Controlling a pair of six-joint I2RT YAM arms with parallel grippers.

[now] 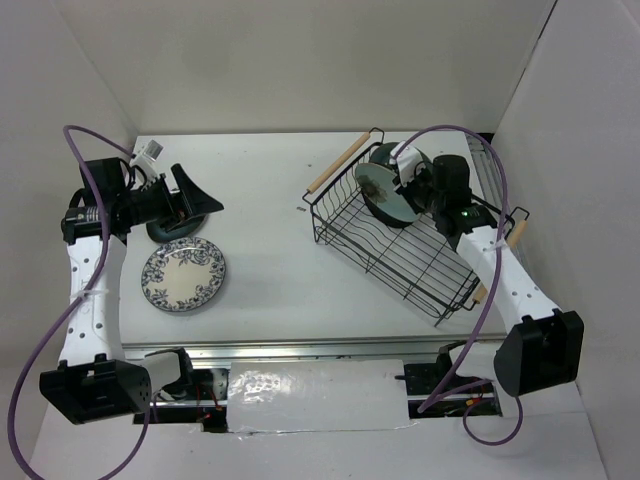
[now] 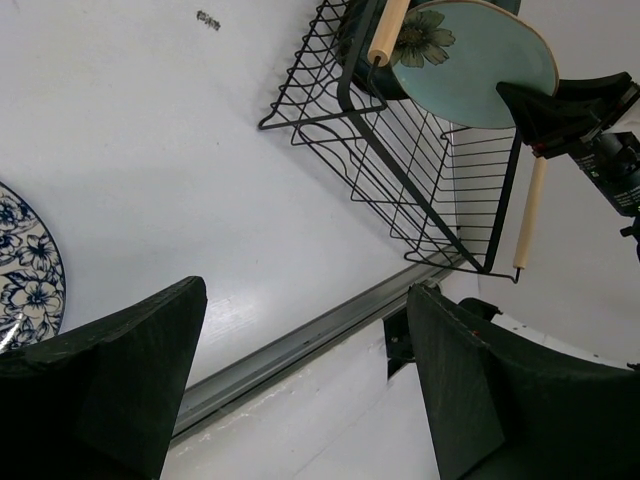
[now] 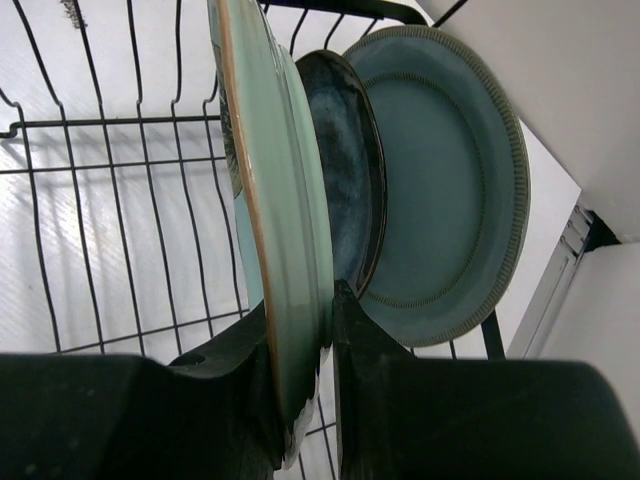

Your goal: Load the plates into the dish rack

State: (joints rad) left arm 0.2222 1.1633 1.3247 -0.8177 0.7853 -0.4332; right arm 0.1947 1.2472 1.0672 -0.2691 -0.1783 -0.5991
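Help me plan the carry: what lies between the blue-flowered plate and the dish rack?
In the top view, only bare table separates the blue-flowered plate from the dish rack, save a tiny dark speck near the rack.

L fingers spread wide, R fingers clamp mint plate.

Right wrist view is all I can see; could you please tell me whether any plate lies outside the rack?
Observer: Yes, a floral plate lies flat on the table, left of the rack.
Operator: Is the left pincer holding it?
Observer: No, the left pincer is open and holds nothing, above the table just beyond that plate.
Operator: Where in the rack is my mint plate?
Observer: The mint plate stands at the rack's far end; the near slots hold nothing.
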